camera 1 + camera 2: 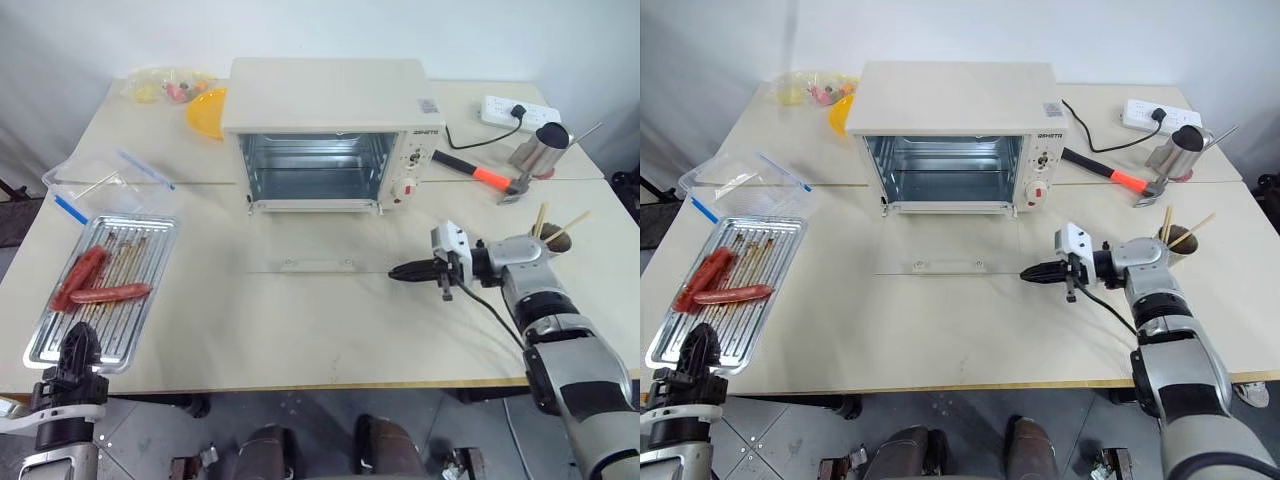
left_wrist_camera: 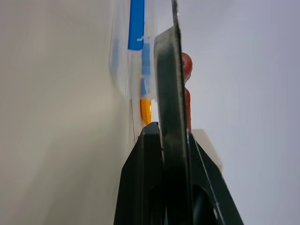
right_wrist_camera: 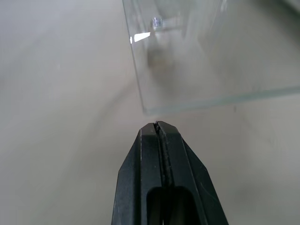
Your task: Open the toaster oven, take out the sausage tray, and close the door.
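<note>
Orange-handled hammer [image 1: 476, 172], white power strip [image 1: 518, 110], clear plastic box [image 1: 108, 184], yellow bowl [image 1: 207, 112]

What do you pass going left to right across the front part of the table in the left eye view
left gripper shut on the near edge of the sausage tray → open glass door lying flat → right gripper, jaws shut, pointing at the door's right edge → cup of chopsticks

Sausage tray [image 1: 105, 290] is held above the table [image 1: 330, 330], left of toaster oven [image 1: 325, 135].
</note>
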Available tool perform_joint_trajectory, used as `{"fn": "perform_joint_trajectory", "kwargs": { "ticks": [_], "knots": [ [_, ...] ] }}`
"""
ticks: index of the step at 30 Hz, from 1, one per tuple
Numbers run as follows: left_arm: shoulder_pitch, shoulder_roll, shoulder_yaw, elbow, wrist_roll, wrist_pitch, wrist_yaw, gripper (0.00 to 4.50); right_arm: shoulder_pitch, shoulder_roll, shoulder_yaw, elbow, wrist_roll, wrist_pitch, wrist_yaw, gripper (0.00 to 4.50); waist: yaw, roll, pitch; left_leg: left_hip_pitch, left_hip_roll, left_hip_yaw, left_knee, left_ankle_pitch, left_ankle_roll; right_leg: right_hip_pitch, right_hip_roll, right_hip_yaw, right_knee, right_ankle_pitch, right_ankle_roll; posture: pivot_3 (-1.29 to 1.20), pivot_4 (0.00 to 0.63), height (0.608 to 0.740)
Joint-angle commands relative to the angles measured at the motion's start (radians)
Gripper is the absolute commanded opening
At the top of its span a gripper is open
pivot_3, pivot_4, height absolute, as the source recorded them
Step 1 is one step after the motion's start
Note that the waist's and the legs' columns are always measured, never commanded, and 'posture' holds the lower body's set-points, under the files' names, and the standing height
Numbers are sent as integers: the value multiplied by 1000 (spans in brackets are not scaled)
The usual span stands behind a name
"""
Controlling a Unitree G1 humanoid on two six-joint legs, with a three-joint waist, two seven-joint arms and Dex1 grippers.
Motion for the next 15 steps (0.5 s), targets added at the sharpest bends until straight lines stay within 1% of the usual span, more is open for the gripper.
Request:
{"fn": "perform_joint_trajectory", "kwargs": {
  "ticks": [1,8,10,15],
  "knots": [
    [21,-1,-8,-34,-4,-5,-11,0,-45,25,-49,-8,16,-17,-5,18,-2,0,0,0,0,0,0,0,0,0,0,0,0,0,0,0,150,740],
    [40,8,-27,-34,-2,-5,-10,0,-114,47,-140,-50,72,70,1,18,-3,0,0,0,1,0,0,-1,-1,-1,1,1,0,0,0,0,150,740],
    [54,27,-33,-30,-5,16,-12,0,-146,46,-161,-76,92,117,8,18,-2,0,0,0,1,0,0,-1,-1,-1,1,1,0,0,0,0,150,740],
    [68,77,-34,-5,-12,55,-19,0,-225,61,-185,-77,82,135,-58,18,-3,1,0,0,1,0,0,-2,-1,-2,0,4,0,0,0,0,150,740]
  ]
}}
